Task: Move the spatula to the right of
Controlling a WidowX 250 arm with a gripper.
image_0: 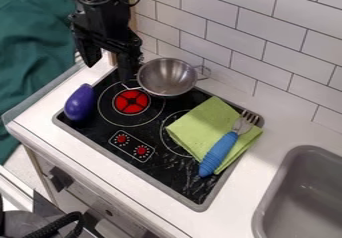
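Pincer [108,70]: yours hung spread apart, fwiw
Fork [219,153]: lay well down-right of it in your view, tines aimed upper-right

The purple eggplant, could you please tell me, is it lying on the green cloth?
No, the eggplant lies at the cooktop's edge, with the red burner between it and the cloth.

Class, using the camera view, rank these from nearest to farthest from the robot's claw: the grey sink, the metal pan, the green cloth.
Nearest to the claw:
1. Metal pan, just right of the claw in the picture.
2. Green cloth, on the right part of the stove.
3. Grey sink, at the picture's lower right.
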